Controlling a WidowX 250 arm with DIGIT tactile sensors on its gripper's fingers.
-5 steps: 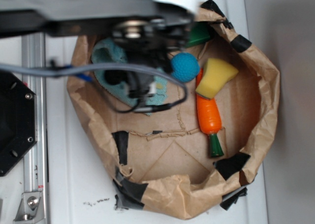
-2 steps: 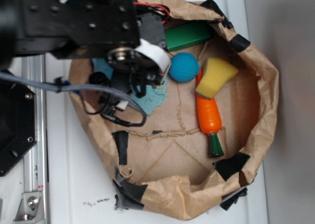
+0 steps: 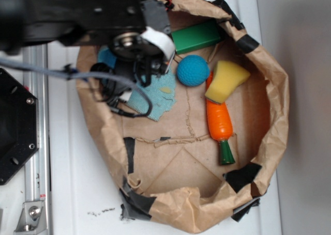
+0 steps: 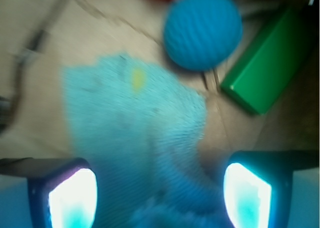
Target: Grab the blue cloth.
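The blue cloth (image 3: 155, 98) is a pale teal terry rag with a small yellowish spot. It lies flat on the cardboard floor of the paper-walled bin, left of the blue ball (image 3: 193, 69). My gripper (image 3: 140, 72) hangs over the cloth's upper left part, and the arm hides that part. In the wrist view the cloth (image 4: 135, 133) fills the space between the two lit fingertips (image 4: 72, 198), which stand wide apart on either side. The gripper (image 4: 160, 198) is open and holds nothing. The ball (image 4: 202, 27) lies beyond the cloth's far edge.
A green block (image 3: 197, 36) lies at the back beside the ball. A yellow foam piece (image 3: 226, 81) and an orange carrot (image 3: 219, 121) lie to the right. Crumpled brown paper walls (image 3: 274, 106) with black tape ring the bin. A black mount (image 3: 15, 126) stands at left.
The arm has swung left and toward the back, uncovering the green block and more of the cloth. The gripper stays open over the cloth, which has not moved.
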